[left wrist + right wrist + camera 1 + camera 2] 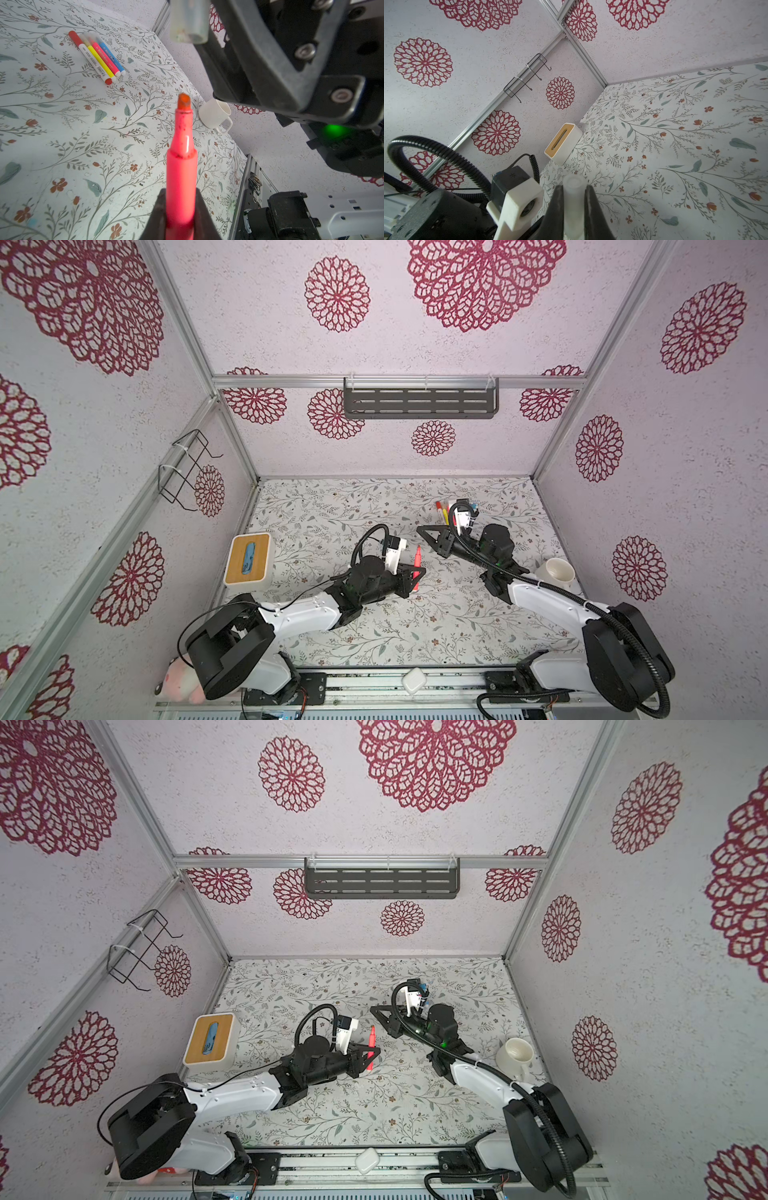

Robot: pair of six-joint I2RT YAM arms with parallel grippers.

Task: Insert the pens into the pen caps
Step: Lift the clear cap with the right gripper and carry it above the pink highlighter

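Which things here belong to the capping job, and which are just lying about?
Job: pink pen, uncapped; translucent cap; four capped pens lying together.
Lying about: white mug; wood-topped box; white case on the front rail.

The pink pen (180, 166) in the left gripper (180, 199) is seen as smooth glossy plastic, smudged below its felt tip. The cap (573, 193) in the right gripper (573, 207) is rendered in frosted translucent plastic, pinched by matt black fingers (556, 212). Beyond the pen tip, a glossy mug (216, 114) is set on a matt printed table cover (62, 135). Past the cap, a box (562, 143) is topped with wood.
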